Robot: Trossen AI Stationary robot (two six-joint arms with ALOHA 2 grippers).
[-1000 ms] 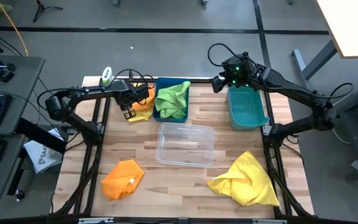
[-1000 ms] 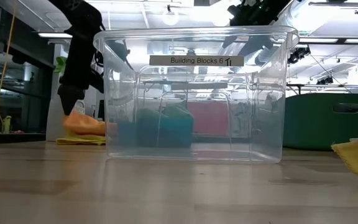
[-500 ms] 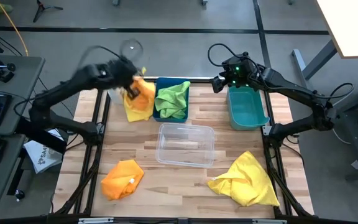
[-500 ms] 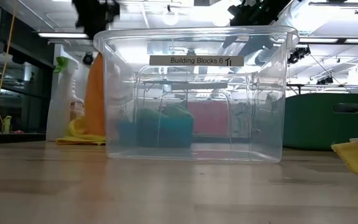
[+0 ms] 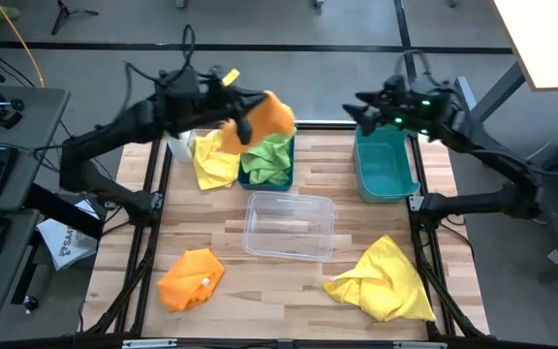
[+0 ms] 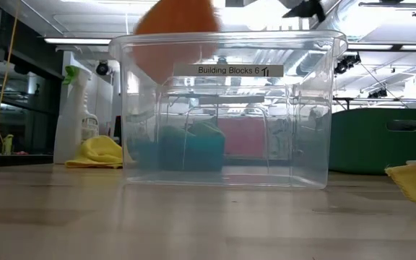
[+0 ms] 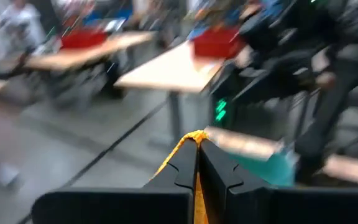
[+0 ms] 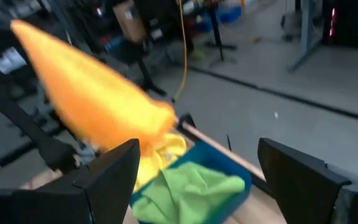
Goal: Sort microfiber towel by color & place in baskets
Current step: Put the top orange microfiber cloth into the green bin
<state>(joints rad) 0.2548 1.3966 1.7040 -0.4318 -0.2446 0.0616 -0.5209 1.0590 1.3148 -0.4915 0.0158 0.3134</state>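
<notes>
My left gripper is raised over the table's far side and shut on an orange towel. The towel is in the air above the dark blue bin, which holds a lime green towel. The orange towel also shows in the low view and the right wrist view. A yellow towel lies on the table left of the blue bin. My right gripper is open and empty above the teal bin's far end. The clear bin stands mid-table. My left gripper pinches the orange towel between its two shut fingers; a narrow edge or fold of cloth sticks out past the fingertips. The fingers lie about level, pointing toward the table's right. The towel is lifted clear and trails beyond the fingertips.
A second orange towel lies at the near left and a large yellow towel at the near right. A white spray bottle stands at the far left corner, behind the left arm.
My left gripper has risen from the table's far left with the orange towel and swung toward the right, over the blue bin. The orange towel has come off the yellow towel, which stayed on the table. My right arm has drawn back a little toward the right.
</notes>
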